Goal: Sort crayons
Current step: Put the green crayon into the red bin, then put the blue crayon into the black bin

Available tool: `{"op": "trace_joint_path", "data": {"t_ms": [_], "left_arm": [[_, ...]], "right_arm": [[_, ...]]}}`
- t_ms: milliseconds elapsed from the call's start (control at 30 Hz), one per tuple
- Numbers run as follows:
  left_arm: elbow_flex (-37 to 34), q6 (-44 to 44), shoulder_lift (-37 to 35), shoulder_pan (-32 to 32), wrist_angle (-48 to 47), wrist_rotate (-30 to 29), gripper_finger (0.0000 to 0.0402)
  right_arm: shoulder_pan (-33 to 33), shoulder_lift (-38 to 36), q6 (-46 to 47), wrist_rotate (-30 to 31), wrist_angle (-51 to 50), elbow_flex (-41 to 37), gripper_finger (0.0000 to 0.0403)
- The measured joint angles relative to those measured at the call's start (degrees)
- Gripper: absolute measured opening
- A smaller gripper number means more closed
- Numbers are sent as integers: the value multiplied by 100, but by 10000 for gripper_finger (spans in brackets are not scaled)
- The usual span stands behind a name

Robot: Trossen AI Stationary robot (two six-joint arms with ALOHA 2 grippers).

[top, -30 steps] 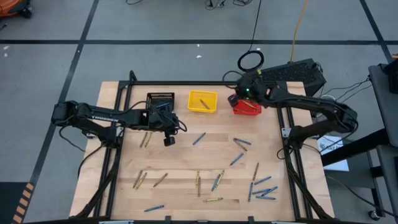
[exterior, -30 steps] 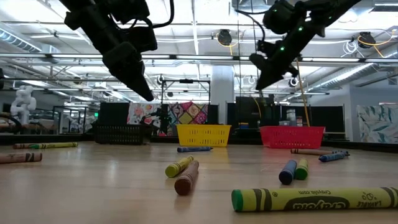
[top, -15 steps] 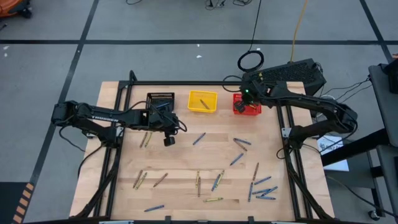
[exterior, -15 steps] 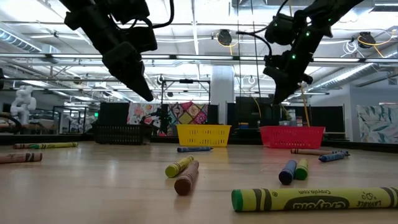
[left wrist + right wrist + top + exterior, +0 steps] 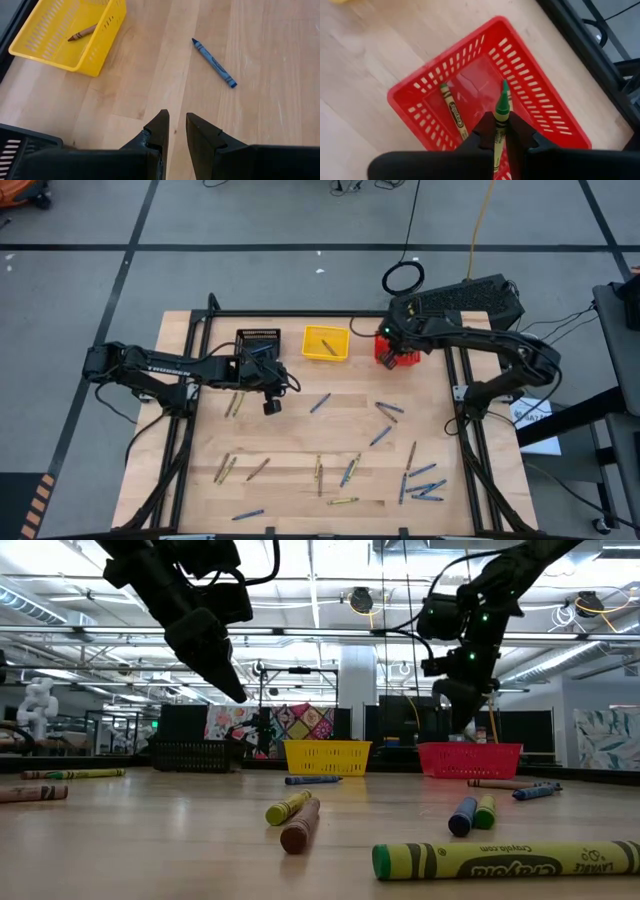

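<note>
While over red basket [image 5: 530, 95], right tool [image 5: 501, 131] pinches green crayon [image 5: 500, 115]; left tool [image 5: 176, 127] slightly parted, empty.

Red mesh basket [image 5: 470, 75] — green crayon [image 5: 500, 117]; yellow basket [image 5: 60, 37] — brown crayon [image 5: 82, 33].

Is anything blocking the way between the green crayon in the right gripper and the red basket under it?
Nothing visible. The right gripper holds the green crayon over the open red basket, where one crayon lies to the side.
</note>
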Motion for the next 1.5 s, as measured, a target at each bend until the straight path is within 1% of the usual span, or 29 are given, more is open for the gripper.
{"op": "trace_joint_path", "data": {"t_ms": [200, 300, 433, 633, 867, 1000, 1200, 1367, 1500], "left_arm": [[0, 4, 0, 0, 4, -1, 66], [0, 4, 0, 0, 9, -2, 66], [0, 7, 0, 0, 7, -3, 66], [0, 11, 0, 0, 7, -3, 66], [0, 13, 0, 0, 9, -3, 66], [0, 11, 0, 0, 9, -4, 66], [0, 11, 0, 0, 25, -14, 66], [0, 17, 0, 0, 83, -310, 66], [0, 15, 0, 0, 270, -367, 66]], "right_arm": [[0, 217, -6, -36, -140, -1, 3], [-7, 311, -8, -300, -134, -1, 3], [-7, 362, -8, -286, -128, -1, 4], [-7, 365, -30, 172, -51, -1, 9], [-7, 365, -49, 164, -47, 0, 62], [-7, 365, -51, 164, -47, 0, 80], [-7, 365, -50, 213, -47, 0, 86], [28, 343, -56, 631, -51, 1, 86], [60, 314, -78, 619, -113, 32, 86]]}}
